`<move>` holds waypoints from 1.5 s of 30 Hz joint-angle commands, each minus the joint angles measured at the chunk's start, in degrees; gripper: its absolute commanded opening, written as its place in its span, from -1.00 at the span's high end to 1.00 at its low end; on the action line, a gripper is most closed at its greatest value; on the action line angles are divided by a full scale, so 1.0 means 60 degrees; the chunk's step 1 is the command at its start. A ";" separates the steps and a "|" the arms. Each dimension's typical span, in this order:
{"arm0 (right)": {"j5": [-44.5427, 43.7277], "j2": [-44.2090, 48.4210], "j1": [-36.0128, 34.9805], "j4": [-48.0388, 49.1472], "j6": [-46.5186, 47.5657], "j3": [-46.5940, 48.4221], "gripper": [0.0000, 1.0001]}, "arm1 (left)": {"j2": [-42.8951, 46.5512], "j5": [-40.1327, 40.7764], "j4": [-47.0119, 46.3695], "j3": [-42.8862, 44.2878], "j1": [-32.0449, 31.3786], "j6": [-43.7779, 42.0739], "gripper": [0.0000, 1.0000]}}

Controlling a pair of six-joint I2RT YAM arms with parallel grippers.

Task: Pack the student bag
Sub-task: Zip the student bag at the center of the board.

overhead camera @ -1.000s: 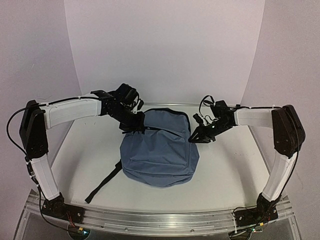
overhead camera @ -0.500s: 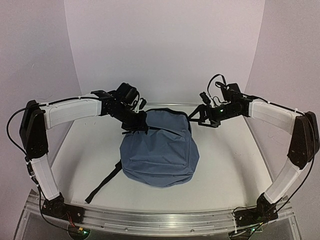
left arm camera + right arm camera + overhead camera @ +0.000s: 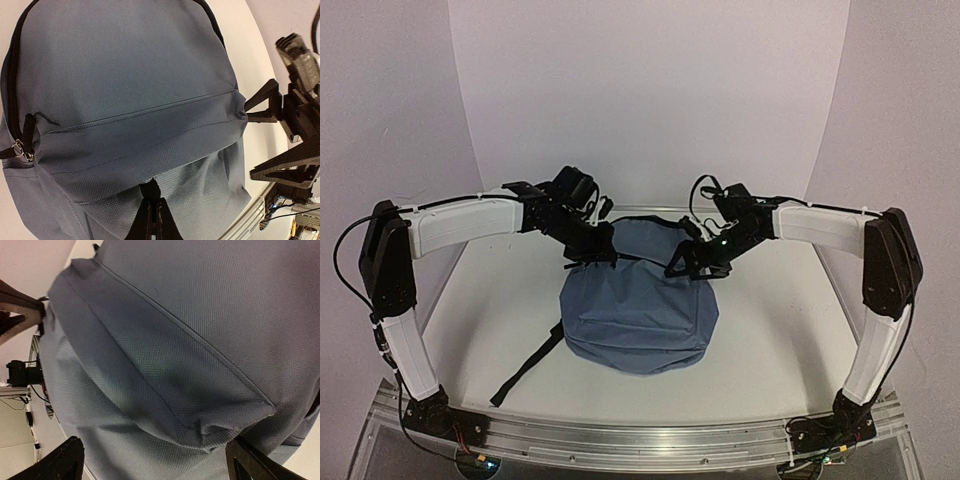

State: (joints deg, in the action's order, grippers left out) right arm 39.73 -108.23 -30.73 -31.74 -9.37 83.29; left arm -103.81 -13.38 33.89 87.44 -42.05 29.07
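Note:
The student bag (image 3: 640, 310) is a slate-blue backpack lying in the middle of the white table. My left gripper (image 3: 603, 252) is at its upper left side, shut on a small black fabric tab (image 3: 150, 189) under the pocket flap; its jaws (image 3: 151, 206) pinch the tab. My right gripper (image 3: 685, 262) hovers open over the bag's upper right side. In the right wrist view its fingers (image 3: 60, 462) straddle the folded corner of the bag (image 3: 175, 340) without touching it. The left wrist view shows the bag (image 3: 135, 90) with the right gripper (image 3: 248, 139) at its far edge.
A black strap (image 3: 525, 368) trails from the bag toward the front left of the table. A zipper pull (image 3: 20, 149) sits on the bag's dark zipper line. White walls close in the back and sides; an aluminium rail (image 3: 640, 440) runs along the near edge.
My right arm swung away from the bag's right side, rose, then came back left over the bag with its jaws opened wide. The left arm and the bag stayed put.

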 commanded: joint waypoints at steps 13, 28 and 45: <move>-0.1010 -0.0867 0.0260 -0.0347 0.0093 0.0513 1.00 | 0.0515 0.0879 0.0288 -0.0197 0.0025 0.0162 1.00; -0.1472 -0.0384 0.1277 -0.0650 0.0747 -0.0249 1.00 | 0.0961 0.1272 0.0354 -0.1025 0.1066 0.0137 1.00; 0.0259 -0.0402 0.1318 -0.0726 0.0807 0.0265 0.73 | 0.1078 -0.0708 -0.1120 -0.2004 0.1673 -0.0402 0.90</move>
State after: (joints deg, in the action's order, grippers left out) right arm 40.74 -112.14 -25.05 -32.04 -4.49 83.13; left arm -100.36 -16.94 28.12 75.89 -33.87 28.47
